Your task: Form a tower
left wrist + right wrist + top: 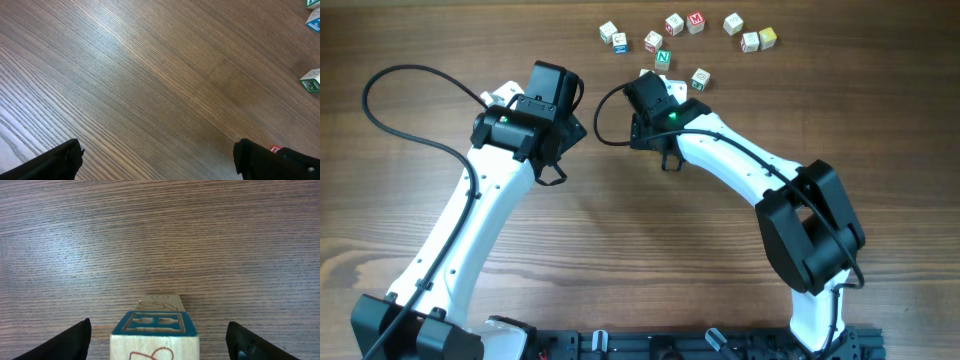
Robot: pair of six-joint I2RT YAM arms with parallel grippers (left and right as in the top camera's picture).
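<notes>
The brown wood-grain table point(650, 230) carries a scatter of loose alphabet cubes point(695, 21) near its far edge. A short tower point(155, 330) of cubes stands upright on the bare wood.

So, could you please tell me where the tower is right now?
In the right wrist view, the tower stands on the wooden table at bottom centre, midway inside the open right end effector, clear of both jaws.
</notes>
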